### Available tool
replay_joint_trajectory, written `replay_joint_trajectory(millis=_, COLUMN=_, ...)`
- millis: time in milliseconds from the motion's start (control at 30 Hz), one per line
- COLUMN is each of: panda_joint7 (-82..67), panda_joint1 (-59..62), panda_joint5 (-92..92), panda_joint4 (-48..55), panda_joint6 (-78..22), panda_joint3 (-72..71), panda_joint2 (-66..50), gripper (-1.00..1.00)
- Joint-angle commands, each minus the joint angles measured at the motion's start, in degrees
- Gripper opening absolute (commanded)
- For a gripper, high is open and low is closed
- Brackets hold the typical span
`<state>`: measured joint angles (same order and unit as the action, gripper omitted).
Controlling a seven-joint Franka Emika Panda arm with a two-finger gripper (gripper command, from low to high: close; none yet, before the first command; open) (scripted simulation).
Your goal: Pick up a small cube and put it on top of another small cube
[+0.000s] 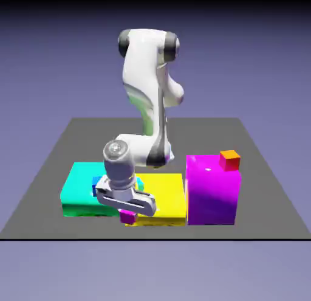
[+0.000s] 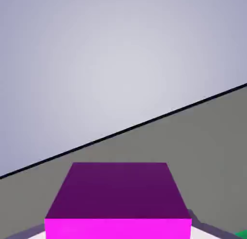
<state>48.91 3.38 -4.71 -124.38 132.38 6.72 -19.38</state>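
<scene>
Tool [image 1: 127, 207] closed on the small cube [image 2: 118, 192], its jaws gripping it at two opposite sides. In the hand view the finger tips are mostly hidden behind the cube, with only slivers showing at either side, and the cube's near face is cut off by the bottom edge. That face is bright magenta-pink; the other visible face is a dark, even purple. In the exterior view the cube is a little magenta patch just below the hand, its upper part covered, in front of where the turquoise block [image 1: 84, 202] and yellow block [image 1: 164, 199] come near each other. Whether it touches either block cannot be told. The hand also hides part of a blue cube [image 1: 96, 186] at the turquoise block, and a small cyan shape [image 1: 140, 185] behind it is hard to make out. Toward the exterior view's right, an orange-red cube [image 1: 229, 161] sits on top of the tall magenta block [image 1: 211, 193].
</scene>
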Motion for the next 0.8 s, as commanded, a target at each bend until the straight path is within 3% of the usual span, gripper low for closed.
replay_joint_trajectory(millis=0, panda_joint7=-0.7, panda_joint1=-0.4, panda_joint5=0.9, panda_joint4=-1.4, panda_joint6=-0.7, panda_joint3=0.4, panda_joint2=2.1, gripper=-1.00)
replay_joint_trajectory(millis=400, panda_joint7=-10.4, panda_joint1=-5.1, panda_joint5=8.7, panda_joint4=-18.0, panda_joint6=-8.7, panda_joint3=5.0, panda_joint2=27.0, gripper=-1.00)
replay_joint_trajectory(millis=467, panda_joint7=-10.6, panda_joint1=-5.2, panda_joint5=8.9, panda_joint4=-18.4, panda_joint6=-8.9, panda_joint3=5.0, panda_joint2=27.5, gripper=-1.00)
replay_joint_trajectory(millis=633, panda_joint7=-11.6, panda_joint1=-5.0, panda_joint5=7.8, panda_joint4=-22.9, panda_joint6=2.7, panda_joint3=5.2, panda_joint2=20.3, gripper=-1.00)
replay_joint_trajectory(millis=667, panda_joint7=-11.6, panda_joint1=-5.0, panda_joint5=7.8, panda_joint4=-22.9, panda_joint6=2.7, panda_joint3=5.2, panda_joint2=20.3, gripper=1.00)
replay_joint_trajectory(millis=767, panda_joint7=-11.2, panda_joint1=-5.1, panda_joint5=8.3, panda_joint4=-21.0, panda_joint6=-2.2, panda_joint3=5.1, panda_joint2=23.4, gripper=1.00)
